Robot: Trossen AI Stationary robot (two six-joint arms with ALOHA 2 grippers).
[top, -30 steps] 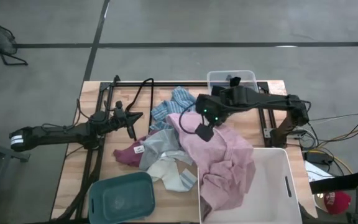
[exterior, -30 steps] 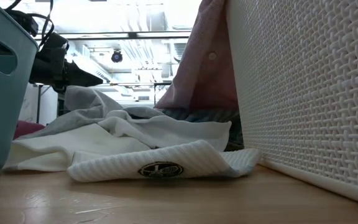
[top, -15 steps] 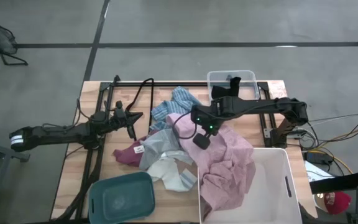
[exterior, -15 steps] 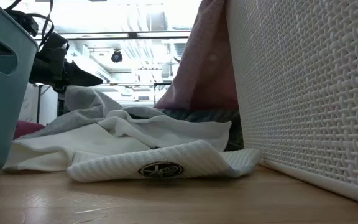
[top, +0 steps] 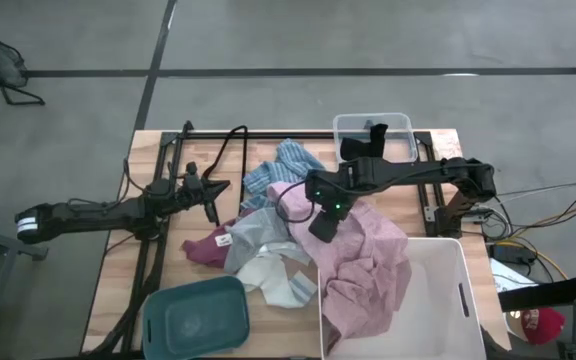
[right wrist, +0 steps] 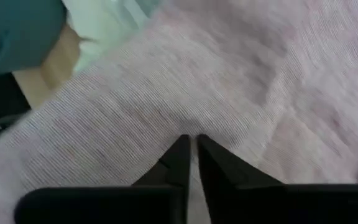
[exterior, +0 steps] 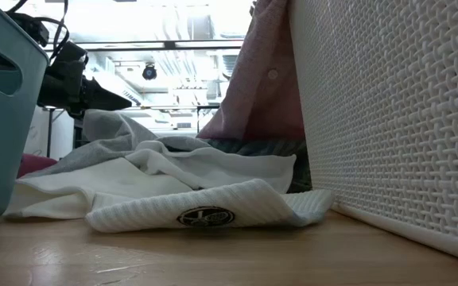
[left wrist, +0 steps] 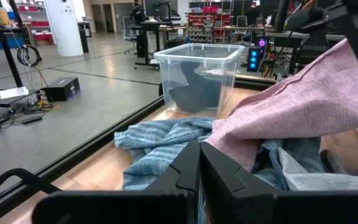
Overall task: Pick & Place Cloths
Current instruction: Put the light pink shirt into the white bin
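Note:
A heap of cloths lies mid-table: a pink cloth (top: 368, 255) draped over the white bin's (top: 448, 300) rim, a blue-striped one (top: 278, 165), a grey one (top: 258, 232), a maroon one (top: 203, 250) and a white one (top: 268, 275). My right gripper (top: 320, 228) points steeply down at the pink cloth's (right wrist: 229, 93) far left part and is shut on it. My left gripper (top: 223, 187) hovers shut and level at the heap's left, touching nothing; its wrist view shows the shut fingers (left wrist: 199, 152) before the striped cloth (left wrist: 160, 140). My right gripper (right wrist: 190, 146) pinches a small pucker of the pink cloth (right wrist: 188, 127) between its two fingertips. The fingers come from above, slanting down. One layer or several, I cannot tell. The cloth lies slack on the heap, its near end hanging into the white bin.
A clear bin (top: 372, 130) with a black cloth inside stands at the far edge. A teal bin (top: 196, 318) sits at the near left. The white bin's woven wall (exterior: 396, 119) fills the low view's right. Cables run over the table's far left.
My right gripper has sunk onto the pink cloth, tipping steeper, and has shut its fingers on it. The cloths have stayed where they lay.

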